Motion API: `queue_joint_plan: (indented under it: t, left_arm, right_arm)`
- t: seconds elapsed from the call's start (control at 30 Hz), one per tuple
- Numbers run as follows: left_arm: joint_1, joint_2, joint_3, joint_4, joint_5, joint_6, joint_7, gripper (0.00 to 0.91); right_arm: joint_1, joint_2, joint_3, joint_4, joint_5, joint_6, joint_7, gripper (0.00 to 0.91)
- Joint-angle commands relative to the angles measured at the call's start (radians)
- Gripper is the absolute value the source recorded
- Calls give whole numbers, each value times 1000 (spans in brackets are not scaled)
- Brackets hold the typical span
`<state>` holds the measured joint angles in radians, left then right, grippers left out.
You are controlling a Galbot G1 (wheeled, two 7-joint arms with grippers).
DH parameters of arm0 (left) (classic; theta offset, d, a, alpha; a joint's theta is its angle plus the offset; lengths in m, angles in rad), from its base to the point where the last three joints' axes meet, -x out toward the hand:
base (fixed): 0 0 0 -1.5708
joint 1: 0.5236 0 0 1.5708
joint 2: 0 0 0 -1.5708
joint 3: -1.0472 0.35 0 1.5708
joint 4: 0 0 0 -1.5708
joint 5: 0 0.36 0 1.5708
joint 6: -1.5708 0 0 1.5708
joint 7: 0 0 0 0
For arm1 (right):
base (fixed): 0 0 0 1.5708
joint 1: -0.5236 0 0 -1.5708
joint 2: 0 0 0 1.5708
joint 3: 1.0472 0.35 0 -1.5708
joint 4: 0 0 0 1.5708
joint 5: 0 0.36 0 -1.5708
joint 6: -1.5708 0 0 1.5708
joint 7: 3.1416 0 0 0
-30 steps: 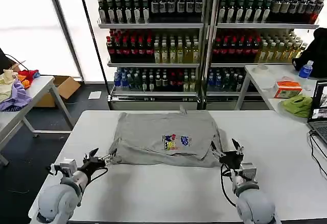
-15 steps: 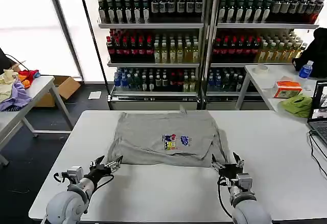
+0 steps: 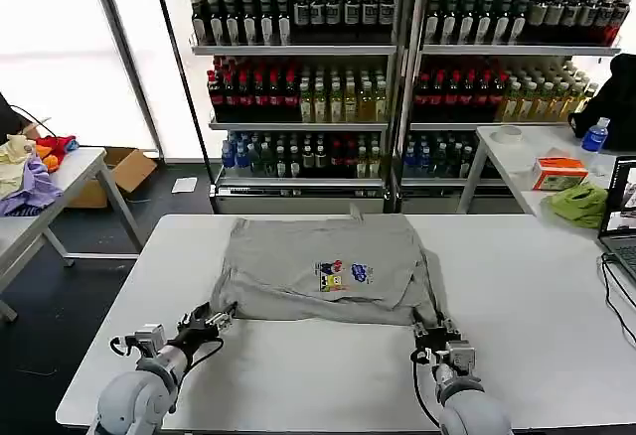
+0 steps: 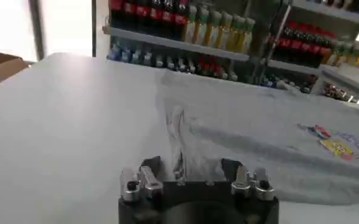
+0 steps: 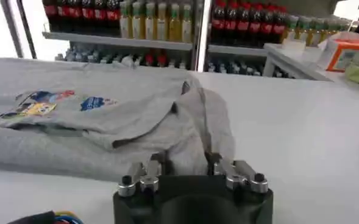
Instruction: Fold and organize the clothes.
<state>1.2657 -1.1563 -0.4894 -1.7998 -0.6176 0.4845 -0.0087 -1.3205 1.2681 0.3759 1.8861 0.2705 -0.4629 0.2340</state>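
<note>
While the shirt lies flat mid-table, both tools, left and right, are shut on its near corners

Light: bright daylight from blown-out windows, upper left
Shadows: soft and faint on the white table
Focus: wrist views blurred in foreground
</note>
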Motion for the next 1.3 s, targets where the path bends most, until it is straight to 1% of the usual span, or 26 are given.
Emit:
queue_joint_plan:
  t: [0.03, 0.27, 0.4, 0.57, 0.7, 0.8, 0.87, 0.9, 1.07, 1.17, 1.3]
  left_arm:
    - [-1, -5, 1, 19, -2, -9, 6, 0]
    - [23, -9, -10, 0, -3, -23, 8, 0]
    - [45, -35, -26, -28, 2, -19, 8, 0]
    - [140, -44, -55, -111, 33, 0, 9, 0]
    - [211, -55, -88, -162, 65, 10, 43, 0]
    - [245, -78, -112, -191, 123, 9, 73, 0]
    - [267, -92, -128, -218, 141, 13, 59, 0]
    - [291, -97, -141, -231, 139, 32, 62, 0]
    - [373, -107, -193, -316, 145, 38, 75, 0]
    - [408, -115, -221, -350, 150, 55, 76, 0]
    - [467, -133, -247, -396, 161, 85, 77, 10]
  right_arm:
    - [3, 6, -10, -19, 9, -11, 8, 0]
    - [-14, -12, 24, 2, 107, -19, -14, 0]
    - [-37, -20, 32, 16, 112, -14, -29, 0]
    - [-91, -43, 55, 87, 142, -17, -52, 0]
    - [-138, -54, 76, 141, 167, -25, -58, 0]
    - [-192, -49, 88, 206, 157, -33, -57, 0]
    - [-260, -43, 97, 248, 158, -33, -55, 0]
    - [-290, -39, 100, 267, 147, -30, -51, 0]
    - [-380, -38, 108, 317, 122, -6, -61, 0]
    - [-434, -37, 118, 341, 89, 23, -65, 0]
    - [-468, -38, 144, 371, 93, 25, -72, 0]
